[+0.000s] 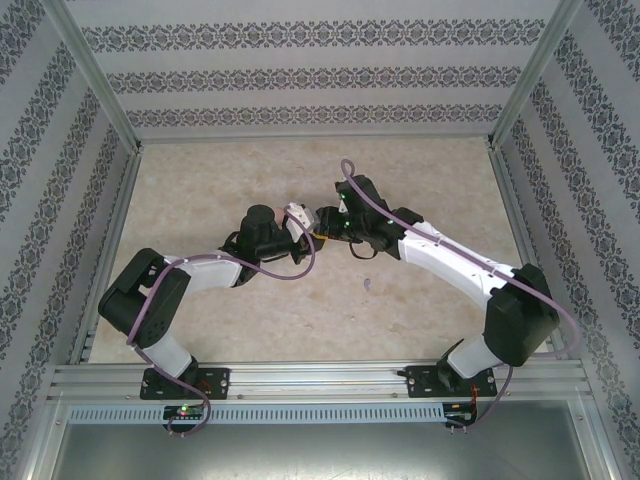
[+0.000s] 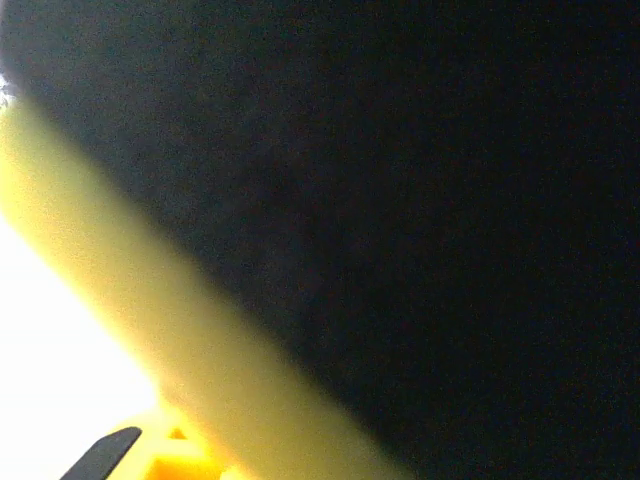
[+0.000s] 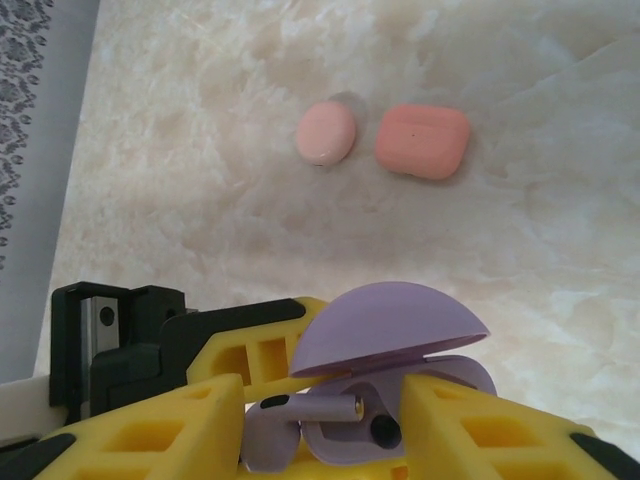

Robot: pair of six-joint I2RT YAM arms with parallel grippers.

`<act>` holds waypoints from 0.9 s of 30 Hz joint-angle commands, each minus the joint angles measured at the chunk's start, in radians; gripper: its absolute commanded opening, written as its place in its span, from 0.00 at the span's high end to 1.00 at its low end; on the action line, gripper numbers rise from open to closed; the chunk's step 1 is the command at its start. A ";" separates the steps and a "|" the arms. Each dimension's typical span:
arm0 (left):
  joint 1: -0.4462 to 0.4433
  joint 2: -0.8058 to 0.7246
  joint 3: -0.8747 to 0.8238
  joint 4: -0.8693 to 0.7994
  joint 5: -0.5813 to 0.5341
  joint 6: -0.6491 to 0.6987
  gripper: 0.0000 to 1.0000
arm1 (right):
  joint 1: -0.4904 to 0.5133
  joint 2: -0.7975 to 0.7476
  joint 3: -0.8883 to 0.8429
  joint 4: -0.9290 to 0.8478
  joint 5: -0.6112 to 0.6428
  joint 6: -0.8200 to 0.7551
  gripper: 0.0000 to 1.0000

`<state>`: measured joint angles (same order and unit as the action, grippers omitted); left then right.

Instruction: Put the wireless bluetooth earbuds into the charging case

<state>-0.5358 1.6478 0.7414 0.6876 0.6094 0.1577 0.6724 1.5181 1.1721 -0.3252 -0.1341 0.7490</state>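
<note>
**Operator:** State how the lilac clamshell plastic charging case (image 3: 395, 325) is held, and why.

**Technician:** The left hand grasps it between two yellow fingers (image 3: 470, 425), with the lid hinged up. Judgement: this presents the open interior so that a bud can be set in.

**Operator:** Locate the earbud.

**Technician:** One lilac stemmed plastic earbud (image 3: 318, 408) lies across the edge of the case, stem sideways under the lid. It is not seated. A dark round opening (image 3: 385, 430) shows just beside it.

**Operator:** State of the left hand?

**Technician:** The left hand (image 3: 285, 325) is clenched, its tip just behind the case lid. It pinches the case. Judgement: it holds the case steady while the right hand works the bud.

**Operator:** Surroundings?

**Technician:** Beyond the case and well apart from it, a salmon-pink oval plastic case (image 3: 326, 132) and a salmon-pink rounded-rectangular plastic case (image 3: 423, 141) lie shut. They are near each other on the cream marbled counter (image 3: 200, 200). Walls papered in grey floral bands (image 1: 320, 60), carried on aluminium frame rails (image 1: 100, 90), enclose the counter on three sides of the case.
</note>
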 commanded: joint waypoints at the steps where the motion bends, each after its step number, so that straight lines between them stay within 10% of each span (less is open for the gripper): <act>1: -0.017 0.008 0.017 0.026 0.023 0.022 1.00 | 0.026 0.036 0.049 -0.024 0.013 -0.034 0.55; 20: -0.017 0.010 0.016 -0.001 -0.005 0.024 1.00 | -0.036 -0.022 -0.076 0.020 0.001 0.012 0.81; 27: -0.017 0.023 0.004 0.043 -0.041 0.000 1.00 | -0.058 -0.107 -0.127 0.044 0.022 0.035 0.74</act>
<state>-0.5518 1.6630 0.7414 0.6674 0.5995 0.1612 0.6434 1.4738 1.0771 -0.2588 -0.1547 0.7650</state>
